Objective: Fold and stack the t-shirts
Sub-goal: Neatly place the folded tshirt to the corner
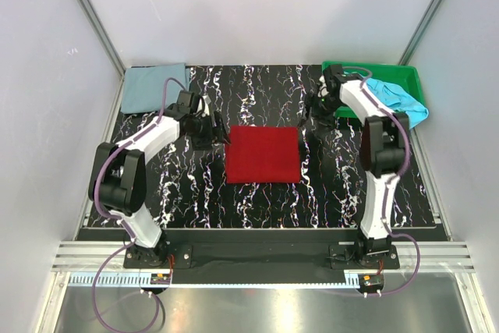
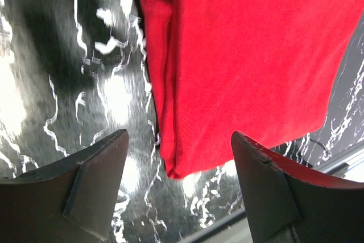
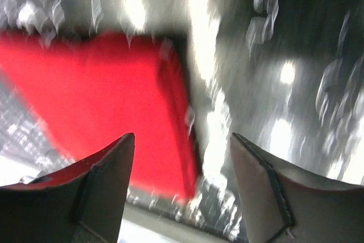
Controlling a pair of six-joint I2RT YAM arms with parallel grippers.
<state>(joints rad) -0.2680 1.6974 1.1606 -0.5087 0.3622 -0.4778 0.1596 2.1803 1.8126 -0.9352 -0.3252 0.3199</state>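
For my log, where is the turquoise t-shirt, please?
The turquoise t-shirt lies in the green tray, top view's far right, overhanging its rim.

Top view: fixed high above and behind the arm bases, looking down and forward, far enough back to take in the whole table (image 1: 195, 189).
Left wrist view: close over the table, looking past the left gripper (image 2: 178, 133) at the red t-shirt (image 2: 244, 66).
Right wrist view: just as close but blurred, looking past the right gripper (image 3: 182, 135) at that shirt from the opposite side.
Shared: all three views show the red t-shirt and the table beside it.
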